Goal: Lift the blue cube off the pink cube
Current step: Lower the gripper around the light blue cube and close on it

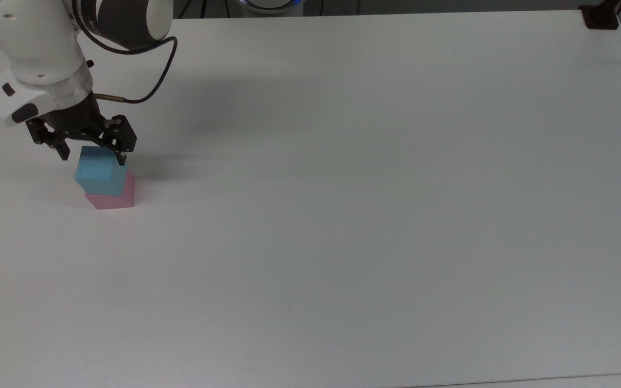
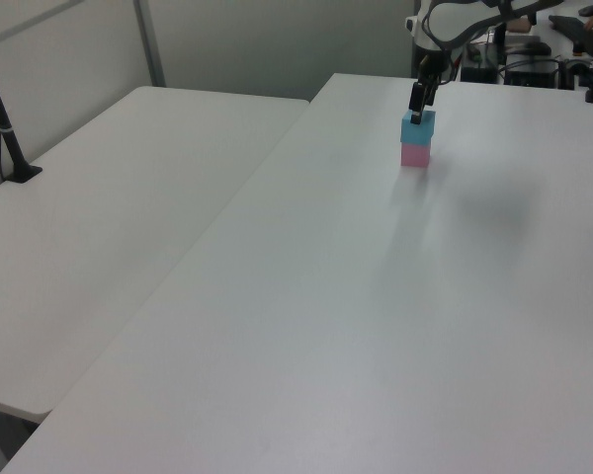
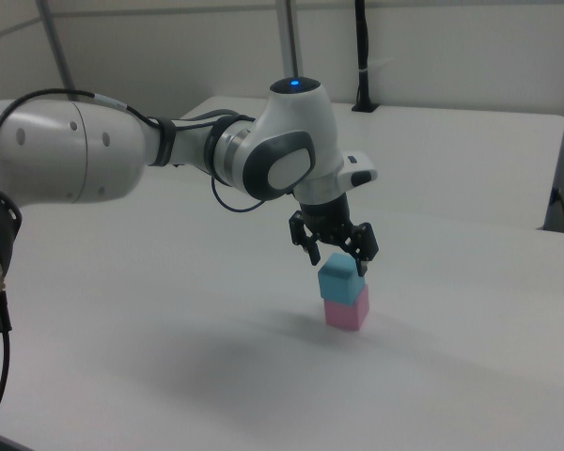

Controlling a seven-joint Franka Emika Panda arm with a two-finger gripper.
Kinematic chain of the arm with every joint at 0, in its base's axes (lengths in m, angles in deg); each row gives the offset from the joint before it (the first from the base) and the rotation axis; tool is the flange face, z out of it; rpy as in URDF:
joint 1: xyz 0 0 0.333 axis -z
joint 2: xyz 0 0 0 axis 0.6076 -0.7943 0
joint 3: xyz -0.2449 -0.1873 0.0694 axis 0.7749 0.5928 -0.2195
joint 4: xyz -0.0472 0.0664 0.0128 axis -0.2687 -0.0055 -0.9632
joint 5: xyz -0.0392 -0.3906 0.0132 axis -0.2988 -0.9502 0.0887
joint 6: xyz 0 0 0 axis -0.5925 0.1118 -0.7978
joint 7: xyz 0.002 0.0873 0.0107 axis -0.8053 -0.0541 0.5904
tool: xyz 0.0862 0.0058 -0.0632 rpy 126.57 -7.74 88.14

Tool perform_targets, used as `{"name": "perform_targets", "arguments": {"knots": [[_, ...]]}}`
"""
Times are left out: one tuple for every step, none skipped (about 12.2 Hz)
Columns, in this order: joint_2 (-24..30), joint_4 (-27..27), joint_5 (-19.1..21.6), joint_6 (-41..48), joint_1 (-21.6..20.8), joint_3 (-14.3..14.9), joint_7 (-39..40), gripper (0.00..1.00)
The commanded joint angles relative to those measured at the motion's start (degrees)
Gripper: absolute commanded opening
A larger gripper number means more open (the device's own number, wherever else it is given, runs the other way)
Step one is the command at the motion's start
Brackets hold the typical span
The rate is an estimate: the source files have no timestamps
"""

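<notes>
— Near the top view's left edge, what is seen on the white surface?

— Two cubes are stacked there. The blue cube is set on the pink cube, slightly offset, so that a strip of pink is left showing at the top view's right and along the near side. In the right view the blue cube is seen slightly off to the left on top of the pink cube.

— And where is the gripper placed?

— It is held directly over the stack, pointing down, at the end of the white arm. Its fingers are spread wide, and the upper part of the blue cube is straddled by them: one fingertip is seen just beyond each side of the cube. Nothing is gripped, and whether the tips touch the cube's sides cannot be told.

— Is the same shown from the left view?

— Yes, the gripper is seen just above the blue cube, with the pink cube beneath, resting on the surface.
</notes>
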Motion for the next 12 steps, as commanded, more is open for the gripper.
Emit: {"name": "perform_targets", "arguments": {"knots": [[-0.18, 0.55, 0.43, -1.11, -0.58, 0.12, -0.95, 0.89], [-0.09, 0.90, 0.34, -1.20, -0.84, 0.03, -1.12, 0.64], [-0.18, 0.91, -0.01, -1.20, -1.45, 0.03, -1.56, 0.52], [-0.09, 0.91, -0.18, -1.03, -1.46, 0.03, -1.56, 0.45], [0.00, 0.73, -0.27, -0.85, -1.46, 0.03, -1.56, 0.42], [0.69, 0.64, -0.19, -0.33, -1.46, 0.03, -1.56, 0.41], [1.74, 0.64, -0.19, 0.89, -1.55, 0.03, -1.56, 0.41], [2.97, 0.47, -0.19, 3.43, -1.55, -0.14, -1.56, 0.41], [4.03, 0.55, -0.19, 4.93, -2.07, -0.14, -1.56, 0.41], [4.82, 0.55, -0.19, 6.43, -2.86, -0.14, -1.65, 0.41], [5.27, 0.55, -0.19, 7.57, -4.17, -0.14, -2.35, 0.41], [5.44, 0.47, -0.27, 8.02, -5.84, -0.32, -5.66, 0.41]]}}
